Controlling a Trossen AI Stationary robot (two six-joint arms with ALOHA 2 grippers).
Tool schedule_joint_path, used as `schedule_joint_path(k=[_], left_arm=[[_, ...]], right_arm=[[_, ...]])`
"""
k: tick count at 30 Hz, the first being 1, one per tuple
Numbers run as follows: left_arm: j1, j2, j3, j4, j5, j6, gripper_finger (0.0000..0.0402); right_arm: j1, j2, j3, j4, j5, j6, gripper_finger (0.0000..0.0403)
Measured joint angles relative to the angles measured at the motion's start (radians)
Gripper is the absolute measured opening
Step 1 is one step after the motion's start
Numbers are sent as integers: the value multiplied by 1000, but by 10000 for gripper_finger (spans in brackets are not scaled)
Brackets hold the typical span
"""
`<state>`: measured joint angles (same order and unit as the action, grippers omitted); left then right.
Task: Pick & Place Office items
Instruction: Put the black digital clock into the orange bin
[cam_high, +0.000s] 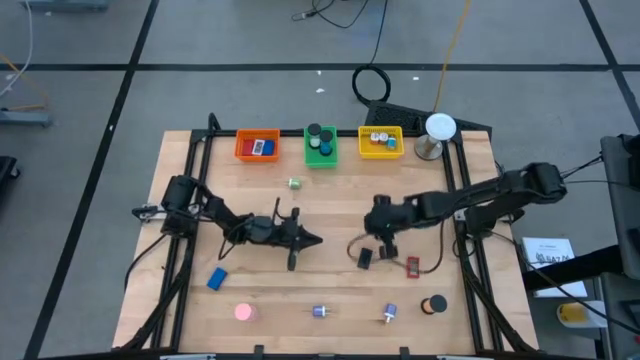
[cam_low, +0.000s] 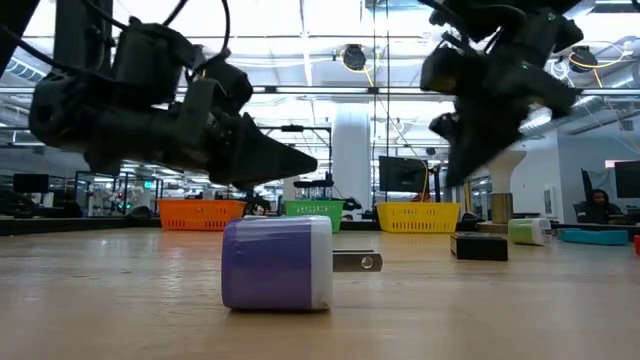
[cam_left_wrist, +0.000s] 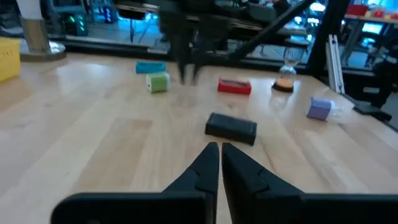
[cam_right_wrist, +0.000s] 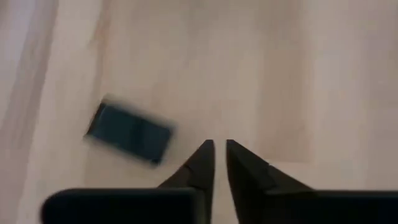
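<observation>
Both grippers hang over the middle of the pale wooden table (cam_high: 330, 215). At mid-table, the left gripper (cam_high: 312, 239) points toward the right arm with its dark fingers (cam_left_wrist: 208, 163) pressed almost together and nothing between them. Ahead of its tips, well apart, a small black rectangular block (cam_left_wrist: 231, 127) lies flat on the wood; a flat red block (cam_left_wrist: 234, 86), a little green cube (cam_left_wrist: 158, 82) and a lilac plug-like piece (cam_left_wrist: 318, 108) lie farther off.

Over the same black block hangs the right gripper (cam_high: 381, 243), aimed downward, a narrow slit between its fingers (cam_right_wrist: 198, 163) and nothing held. In the right wrist view the block looks blurred, so I cannot say for sure how high the tips stand above it; it lies just beside them, not between them.

Along the near edge rest a blue block (cam_high: 217, 279), a pink round piece (cam_high: 243, 312), two small purple pieces (cam_high: 320, 311) and a black-and-orange round piece (cam_high: 433, 305). Orange bin (cam_high: 257, 146), green bin (cam_high: 321, 146) and yellow bin (cam_high: 381, 142) line the far edge.
</observation>
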<state>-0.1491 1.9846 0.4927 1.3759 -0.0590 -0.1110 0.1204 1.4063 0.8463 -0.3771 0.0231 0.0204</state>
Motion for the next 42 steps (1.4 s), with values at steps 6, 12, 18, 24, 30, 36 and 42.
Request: schedule_joint_path(k=[6,12,18,24,30,36,42], left_arm=[[23,0,0,-30,29,-4,3],[20,0,0,-40,24,-23,18],[-3,0,0,-59,5,-40,9],[-5,0,0,-60,0,-55,10],[-54,0,0,-72,-99,-93,14],[-70,-75,-62,-65,-212,-146,6],[-80,-245,-233,-72,-418,-156,7]], right_arm=[[64,127,92,-135,-12,-136,154],[103,180,116,-108,-70,-364,260],[127,250,116,-34,-76,-508,280],[121,304,119,6,-61,-541,255],[100,317,118,1,-114,-441,187],[52,299,113,90,-120,-223,148],[-45,344,139,397,-22,11,148]])
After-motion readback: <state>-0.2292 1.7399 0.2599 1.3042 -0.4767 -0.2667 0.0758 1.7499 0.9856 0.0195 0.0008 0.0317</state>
